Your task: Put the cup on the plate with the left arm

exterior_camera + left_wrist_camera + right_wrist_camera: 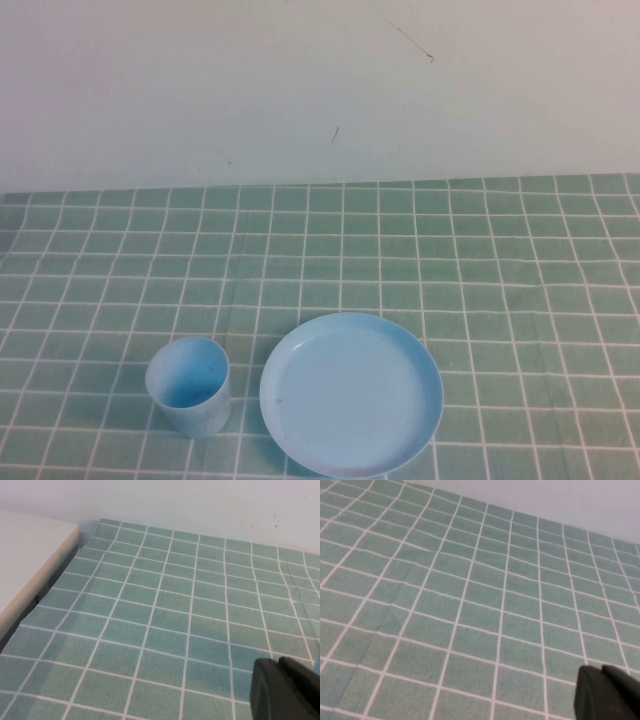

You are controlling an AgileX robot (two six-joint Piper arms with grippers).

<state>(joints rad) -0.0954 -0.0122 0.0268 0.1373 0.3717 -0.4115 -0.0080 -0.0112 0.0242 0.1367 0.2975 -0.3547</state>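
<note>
Cup (188, 385) upright at lower left of high view, just left of plate (352, 392), small gap between. Left gripper (286, 690) and right gripper (605, 692) out of high view, only dark corners in wrist views; opening impossible to tell. Likely nearer left arm.

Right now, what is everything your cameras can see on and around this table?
cup: one, light blue, upright on the cloth near the front, left of the plate, apart from it.
plate: one, light blue, round, front centre.
tablecloth: one, green with white grid lines, covering the table.
wall: white, behind the table.
white board: one, past the cloth's edge in the left wrist view.
left gripper: dark, only in its wrist view, over bare cloth.
right gripper: dark, only in its wrist view, over bare cloth.
</note>
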